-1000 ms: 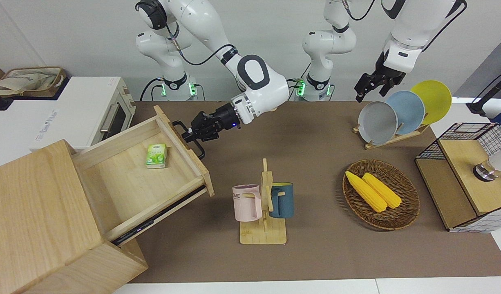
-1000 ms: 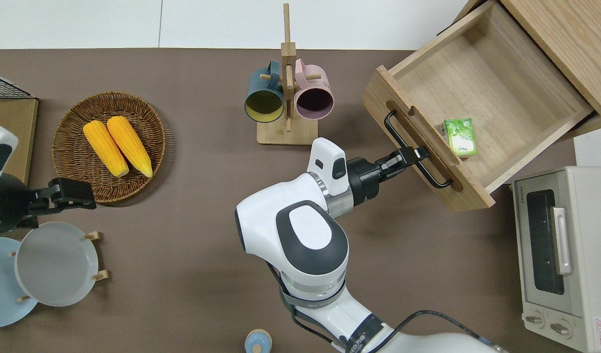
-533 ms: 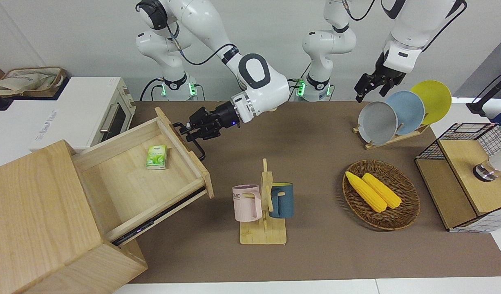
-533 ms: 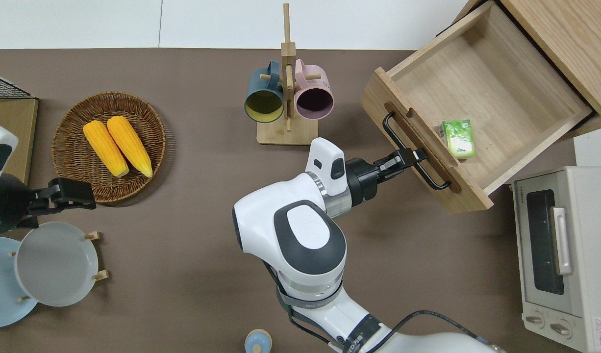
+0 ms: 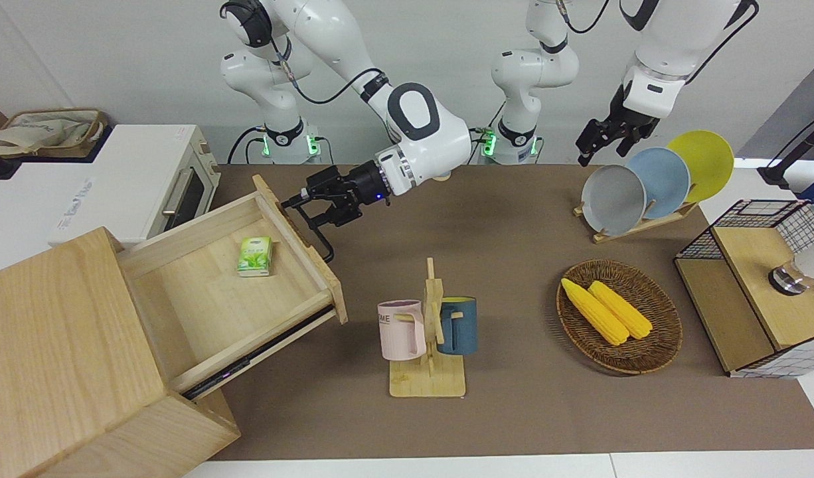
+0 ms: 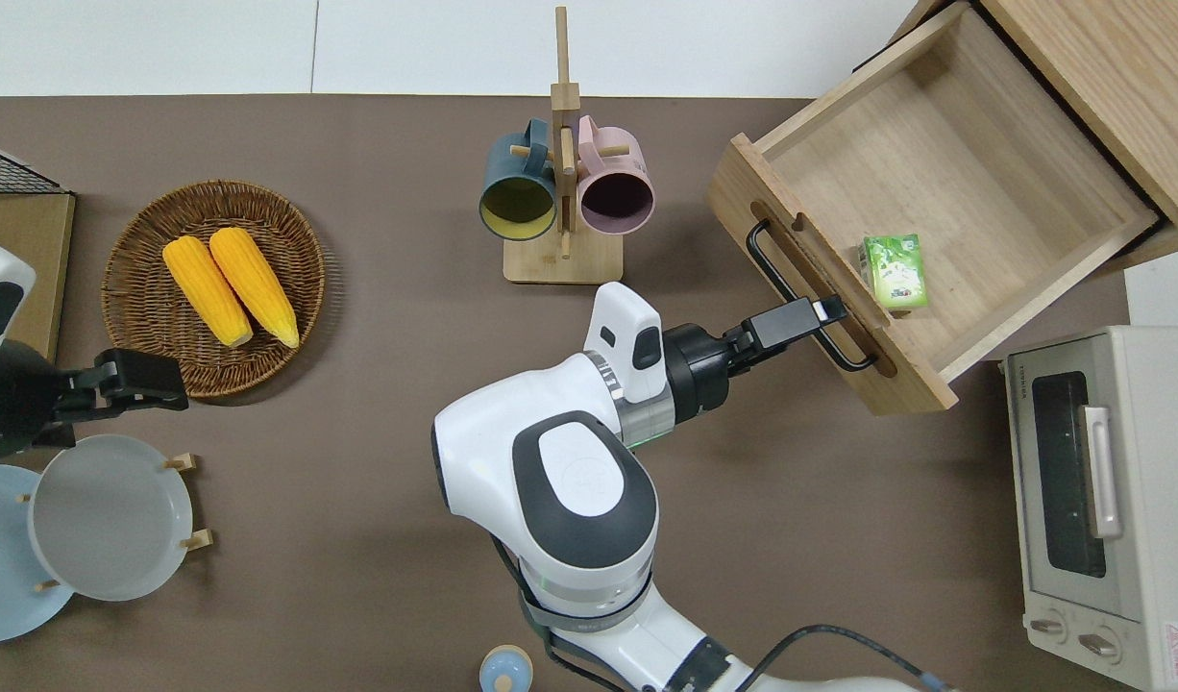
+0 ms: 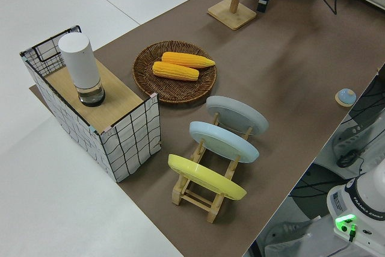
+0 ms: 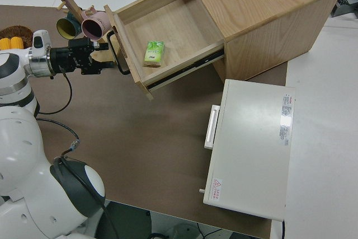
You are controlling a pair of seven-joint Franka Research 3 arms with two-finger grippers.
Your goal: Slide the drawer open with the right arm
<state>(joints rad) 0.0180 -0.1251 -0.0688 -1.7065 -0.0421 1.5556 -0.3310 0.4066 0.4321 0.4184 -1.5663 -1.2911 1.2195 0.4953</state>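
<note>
The drawer (image 5: 201, 299) is light wood and stands pulled far out of the pale wooden box (image 5: 55, 352), toward the right arm's end of the table. Its black bar handle (image 5: 322, 244) runs along the front. My right gripper (image 5: 309, 207) is at the handle with its fingers spread apart on either side of the bar, not clamped. The overhead view shows the gripper (image 6: 820, 312) at the handle (image 6: 772, 264), and so does the right side view (image 8: 106, 59). A green pack (image 6: 894, 272) lies in the drawer. My left gripper (image 5: 596, 143) is parked.
A mug rack (image 5: 428, 332) with a pink and a blue mug stands beside the drawer front, farther from the robots than my right gripper. A white toaster oven (image 5: 148, 179) stands next to the box. A corn basket (image 5: 618, 315), plate rack (image 5: 646, 186) and wire-mesh rack (image 5: 759, 285) are at the left arm's end.
The right gripper's fingers have spread open off the handle bar. The drawer slid slightly farther out, and the right arm drew back a little toward the robots.
</note>
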